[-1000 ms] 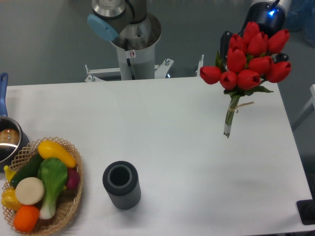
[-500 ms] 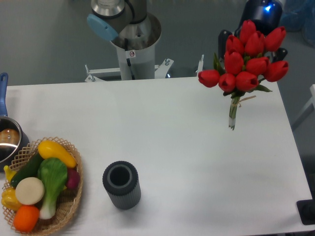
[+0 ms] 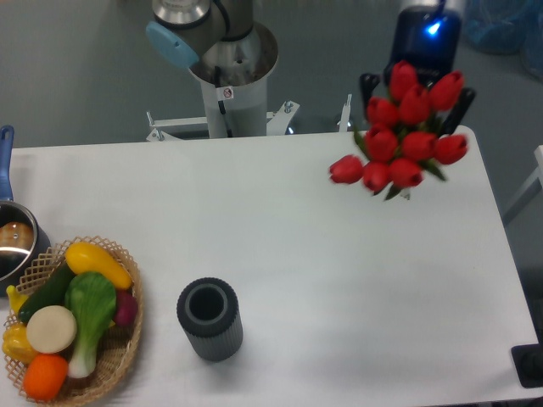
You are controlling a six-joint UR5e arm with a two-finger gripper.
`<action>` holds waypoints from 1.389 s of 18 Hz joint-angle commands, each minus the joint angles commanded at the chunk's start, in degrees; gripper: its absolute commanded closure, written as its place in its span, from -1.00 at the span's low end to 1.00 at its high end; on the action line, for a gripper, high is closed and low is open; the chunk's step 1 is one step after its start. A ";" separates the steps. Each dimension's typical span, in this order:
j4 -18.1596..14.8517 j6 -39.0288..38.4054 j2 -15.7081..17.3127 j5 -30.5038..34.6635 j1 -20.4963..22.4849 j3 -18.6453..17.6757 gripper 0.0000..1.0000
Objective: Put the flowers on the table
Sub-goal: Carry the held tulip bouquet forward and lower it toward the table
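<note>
Overhead, flowers in pincer

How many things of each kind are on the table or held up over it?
Bunch of red tulips, held up by the gripper: 1
Wicker basket of vegetables: 1
Dark ribbed cylinder vase: 1
Pot with a blue handle: 1
Total: 4
</note>
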 joint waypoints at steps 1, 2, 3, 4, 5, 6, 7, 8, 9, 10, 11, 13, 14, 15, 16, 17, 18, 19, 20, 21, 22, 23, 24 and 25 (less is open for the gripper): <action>-0.09 0.00 -0.70 1.67 -1.23 -0.44 -0.05; -0.09 0.00 -1.14 3.34 -2.20 -0.79 -0.05; -0.18 0.00 -1.67 4.92 -3.08 -0.79 -0.05; -0.18 0.00 -2.28 6.50 -3.87 -0.88 -0.05; -0.26 0.00 -2.90 8.17 -4.57 -0.97 -0.05; -0.27 0.00 -3.69 9.67 -5.19 -0.97 -0.05; -0.27 0.09 -4.74 10.81 -5.98 -0.97 -0.05; -0.27 0.26 -5.62 11.95 -6.60 -1.06 -0.05; -0.27 0.61 -6.41 13.45 -6.86 -0.88 -0.05; -0.27 0.62 -7.12 15.55 -6.95 -0.79 -0.05; -0.27 0.70 -7.64 17.57 -7.04 -0.88 -0.05; -0.27 0.70 -8.79 18.91 -7.65 -0.79 -0.05; -0.27 0.79 -9.23 19.17 -7.66 -0.97 -0.05; -0.27 0.79 -10.02 20.30 -7.66 -0.97 -0.05; -0.27 0.70 -10.55 22.23 -7.74 -0.97 -0.05; -0.35 0.70 -11.16 23.90 -8.27 -0.88 -0.05; -0.44 0.70 -11.60 24.79 -8.97 -0.88 -0.05; -0.44 0.70 -12.21 25.32 -9.15 -0.97 -0.05; -0.44 0.70 -13.00 25.85 -9.33 -0.97 -0.05; -0.35 0.62 -13.79 26.38 -9.85 -0.97 -0.05; -0.27 0.62 -14.41 26.90 -10.12 -0.88 -0.05; -0.18 0.62 -14.94 27.17 -10.21 -0.88 -0.05; -0.26 0.62 -15.21 27.17 -10.38 -0.88 -0.05; -0.44 0.62 -15.73 27.17 -10.90 -0.88 -0.05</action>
